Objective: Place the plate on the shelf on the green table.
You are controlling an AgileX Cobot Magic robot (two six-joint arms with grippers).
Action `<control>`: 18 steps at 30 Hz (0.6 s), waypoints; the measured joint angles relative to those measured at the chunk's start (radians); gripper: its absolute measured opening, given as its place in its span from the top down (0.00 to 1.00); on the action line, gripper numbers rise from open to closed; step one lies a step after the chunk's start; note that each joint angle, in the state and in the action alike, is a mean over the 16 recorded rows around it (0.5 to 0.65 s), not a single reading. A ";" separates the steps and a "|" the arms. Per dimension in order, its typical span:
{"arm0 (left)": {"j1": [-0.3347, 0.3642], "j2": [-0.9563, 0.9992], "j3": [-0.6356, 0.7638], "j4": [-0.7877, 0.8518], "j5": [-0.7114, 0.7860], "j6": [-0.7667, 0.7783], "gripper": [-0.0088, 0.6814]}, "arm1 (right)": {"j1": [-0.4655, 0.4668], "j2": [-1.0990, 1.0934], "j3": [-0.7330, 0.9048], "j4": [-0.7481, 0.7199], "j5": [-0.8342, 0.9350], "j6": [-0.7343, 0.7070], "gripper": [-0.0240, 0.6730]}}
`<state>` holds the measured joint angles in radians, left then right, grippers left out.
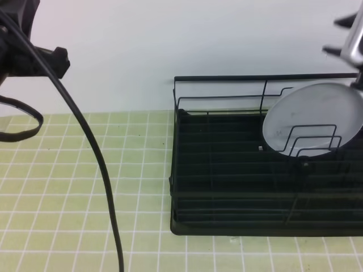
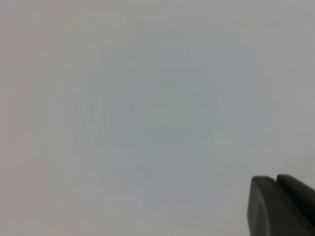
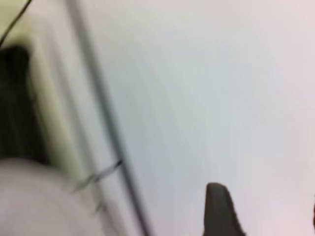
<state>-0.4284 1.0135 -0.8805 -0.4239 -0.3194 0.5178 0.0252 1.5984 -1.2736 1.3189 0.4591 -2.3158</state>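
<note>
A plain white wall backs my light green worktop (image 1: 68, 187), gridded with thin white lines. The black wire shelf (image 1: 227, 187) sits on it at the right, and the pale plate (image 1: 312, 116) stands tilted inside the shelf's back right part, leaning toward the back rail with wire dividers crossing its lower face.

My right hand (image 1: 347, 35) is up at the top right corner of the high view, above and just right of the plate's upper rim, apart from it as far as I can see. Its dark fingers stand spread with nothing between them. Most of that hand is cut off by the frame edge, and its wrist view is smeared: one dark fingertip (image 3: 219, 209), a blurred rail, a pale blur at lower left.

My left hand (image 2: 280, 206) shows only as two dark pads pressed together against blank wall, holding nothing. A black cable (image 1: 93, 153) hangs across the left side.
</note>
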 joint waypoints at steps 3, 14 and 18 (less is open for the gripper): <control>0.000 0.002 0.000 -0.002 0.002 0.004 0.99 | 0.000 -0.064 0.000 0.119 -0.003 0.043 0.52; 0.003 0.027 0.000 -0.007 0.024 0.005 0.99 | 0.000 -0.333 0.006 0.405 0.039 0.416 0.89; 0.010 0.019 0.000 -0.007 0.065 0.005 0.99 | 0.000 -0.397 0.010 0.418 0.105 0.562 0.96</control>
<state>-0.4182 1.0320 -0.8805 -0.4314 -0.2545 0.5228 0.0252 1.2015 -1.2633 1.7370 0.5640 -1.7539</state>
